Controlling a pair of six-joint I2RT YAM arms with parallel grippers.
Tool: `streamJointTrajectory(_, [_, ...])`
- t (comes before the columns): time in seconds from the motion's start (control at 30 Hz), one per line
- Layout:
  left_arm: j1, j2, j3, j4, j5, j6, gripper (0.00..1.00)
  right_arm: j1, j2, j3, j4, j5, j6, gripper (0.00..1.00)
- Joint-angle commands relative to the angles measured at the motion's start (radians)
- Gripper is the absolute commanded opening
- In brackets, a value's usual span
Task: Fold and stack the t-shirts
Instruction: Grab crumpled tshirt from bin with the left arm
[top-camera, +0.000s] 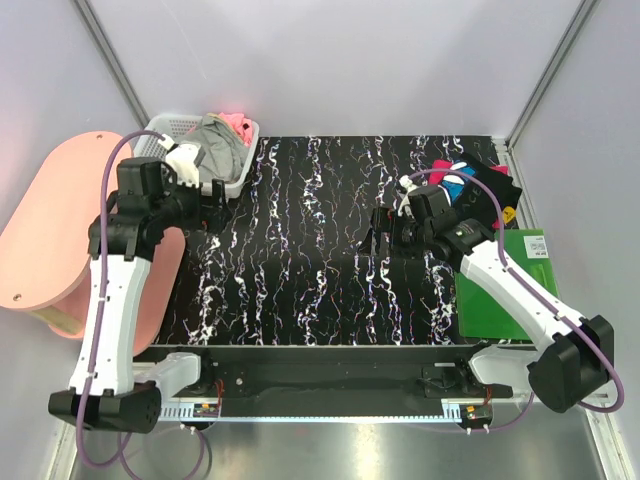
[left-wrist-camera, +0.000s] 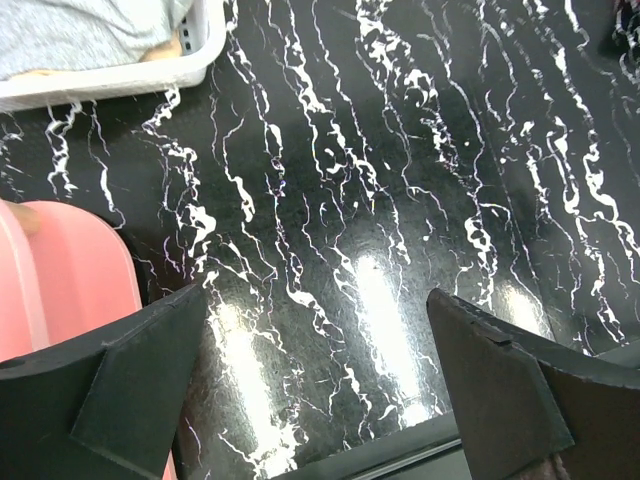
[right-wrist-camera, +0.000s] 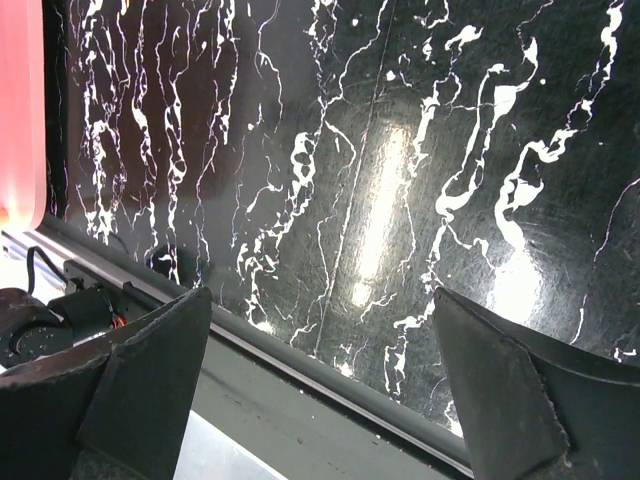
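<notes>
A light-grey t-shirt (top-camera: 215, 143) lies bunched in the white lattice basket (top-camera: 160, 130) at the table's back left, with a bright pink one (top-camera: 238, 122) behind it. The grey shirt also shows in the left wrist view (left-wrist-camera: 80, 30). A black t-shirt with pink-blue-white print (top-camera: 470, 185) lies at the back right. Some tan cloth shows under the grey shirt. My left gripper (top-camera: 212, 200) is open and empty just in front of the basket; it also shows in the left wrist view (left-wrist-camera: 320, 385). My right gripper (top-camera: 385, 230) is open and empty over the middle of the table; it also shows in the right wrist view (right-wrist-camera: 320, 385).
The black marbled table (top-camera: 320, 250) spreads between the arms. A green board (top-camera: 505, 290) lies at the right edge. A pink rounded stool (top-camera: 55, 230) stands left of the table, also in the left wrist view (left-wrist-camera: 60, 280). Grey walls close the back.
</notes>
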Motion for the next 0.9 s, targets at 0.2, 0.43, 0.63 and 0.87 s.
streamJointTrajectory(0.2, [-0.001, 0.223, 0.145, 0.164, -0.156, 0.012, 0.99, 0.005, -0.083, -0.03, 0.036, -0.013, 0.0, 1.0])
streamJointTrajectory(0.43, [0.017, 0.688, 0.495, 0.221, -0.38, -0.037, 0.99, 0.005, -0.109, -0.043, 0.042, 0.028, 0.001, 1.0])
streamJointTrajectory(0.63, [0.025, 1.041, 0.788, 0.224, -0.394, -0.026, 0.99, 0.005, -0.183, -0.096, 0.065, 0.045, -0.002, 0.96])
streamJointTrajectory(0.87, [0.046, 1.221, 0.897, 0.376, -0.368, -0.051, 0.95, 0.006, -0.292, -0.194, 0.111, 0.023, -0.01, 0.95])
